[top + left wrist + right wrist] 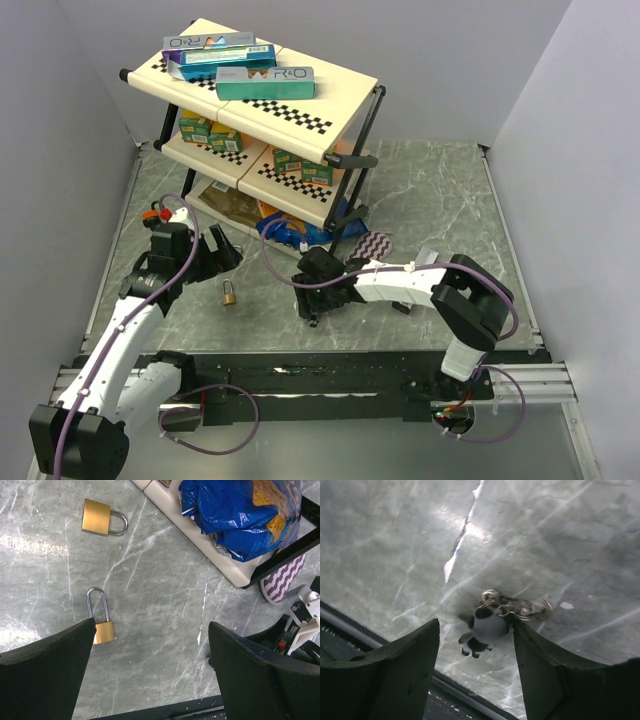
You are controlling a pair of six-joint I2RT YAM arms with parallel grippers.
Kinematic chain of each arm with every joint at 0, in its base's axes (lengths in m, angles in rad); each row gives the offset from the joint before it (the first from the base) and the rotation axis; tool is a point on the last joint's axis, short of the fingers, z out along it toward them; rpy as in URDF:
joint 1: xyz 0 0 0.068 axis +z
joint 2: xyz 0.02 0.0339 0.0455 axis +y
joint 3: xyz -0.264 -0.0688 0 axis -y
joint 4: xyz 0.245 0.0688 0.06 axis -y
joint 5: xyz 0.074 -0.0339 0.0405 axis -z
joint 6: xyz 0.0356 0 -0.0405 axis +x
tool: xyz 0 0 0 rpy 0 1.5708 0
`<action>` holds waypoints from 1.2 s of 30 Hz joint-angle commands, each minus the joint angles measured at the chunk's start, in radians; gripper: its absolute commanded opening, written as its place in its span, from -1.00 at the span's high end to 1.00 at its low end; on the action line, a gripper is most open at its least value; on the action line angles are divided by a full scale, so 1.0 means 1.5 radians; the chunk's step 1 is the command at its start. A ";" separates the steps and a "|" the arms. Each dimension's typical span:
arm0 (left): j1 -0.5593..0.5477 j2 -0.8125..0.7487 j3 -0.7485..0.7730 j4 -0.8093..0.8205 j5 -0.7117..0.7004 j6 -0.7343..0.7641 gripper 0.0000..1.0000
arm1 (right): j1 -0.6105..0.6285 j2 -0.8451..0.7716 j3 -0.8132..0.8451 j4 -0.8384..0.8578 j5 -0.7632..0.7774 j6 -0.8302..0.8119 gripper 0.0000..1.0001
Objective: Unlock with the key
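A keychain with a small black-and-white toy charm (487, 627) lies on the grey marble table. My right gripper (476, 630) is open just over it, the charm between the jaws and against the right finger (540, 665). In the top view the right gripper (308, 303) is low near the table's front edge. A brass padlock (100, 622) lies beside my open, empty left gripper (151, 630), at its left finger. A second brass padlock (100, 518) lies farther off. One padlock (230, 294) shows in the top view, near the left gripper (224, 256).
A three-tier shelf rack (345, 120) with boxes stands at the back. A blue bag (235, 515) lies on its bottom tray, and a purple patterned item (375, 243) beside its foot. The black front rail (320, 375) runs close below both grippers.
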 commanded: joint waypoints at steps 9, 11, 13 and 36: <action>-0.003 -0.002 -0.004 0.027 -0.005 -0.004 -0.99 | 0.024 -0.038 -0.024 -0.075 0.090 0.007 -0.34; -0.003 0.003 -0.004 0.028 -0.005 -0.003 -0.99 | 0.026 -0.033 -0.022 -0.072 0.091 0.000 -0.33; -0.003 0.006 -0.003 0.029 -0.003 -0.002 -0.99 | 0.033 -0.023 -0.005 -0.073 0.095 -0.011 -0.32; -0.002 -0.007 0.015 0.022 -0.029 0.010 -0.99 | 0.049 -0.010 0.042 -0.085 0.086 -0.096 0.70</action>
